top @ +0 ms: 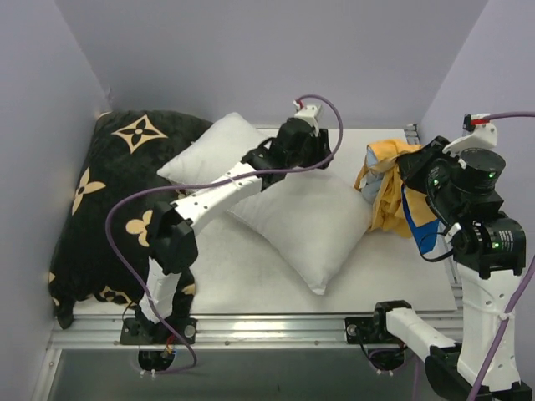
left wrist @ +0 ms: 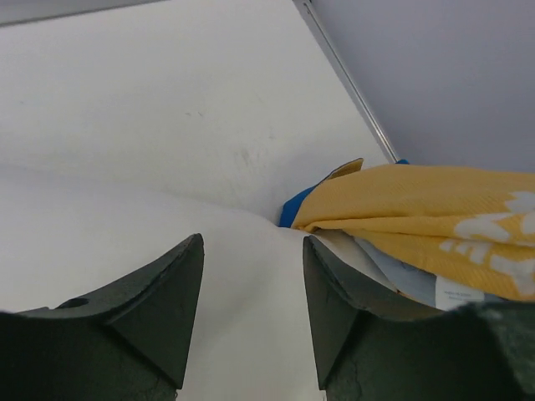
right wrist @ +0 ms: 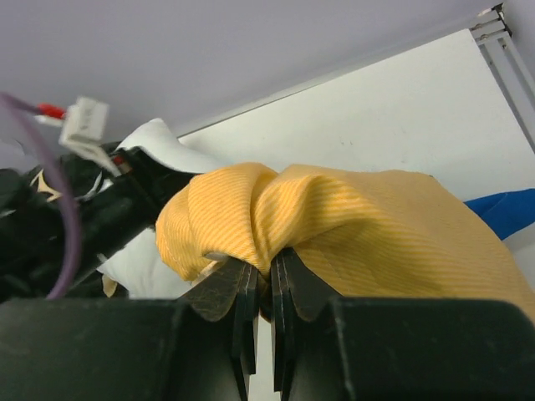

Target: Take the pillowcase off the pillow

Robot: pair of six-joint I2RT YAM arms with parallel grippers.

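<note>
left gripper (left wrist: 251, 305): jaws spread, nothing between them; hovers over the pillow's upper right part, pointing toward the pillowcase
right gripper (right wrist: 261, 280): jaws pressed together on a small fold of the orange-yellow inner side, fabric bunched above the tips
pillowcase (top: 386, 180): crumpled and inside out at the right side of the table (top: 401, 267), blue showing underneath; touches or just clears the pillow's right corner, cannot tell which
pillow (top: 292, 217): white and bare across nearly all that shows, lying diagonally mid-table, its left end against the black cushion (top: 100, 209)
progress guess: cover looks off or all but off
risk 1: the pinch holds only a thin fold, so a quick pull could slide the cloth out and drop the pile onto the pillow
risk 2: if the pillow corner sits inside the opening, pulling right drags the pillow along, since the left jaws hold nothing down
risk 3: blue part hangs near the right table edge by the right arm, so it may snag on the arm or slip off the table
risk 4: left gripper near the bunch, so closing now could trap the pillowcase with the pillow
</note>
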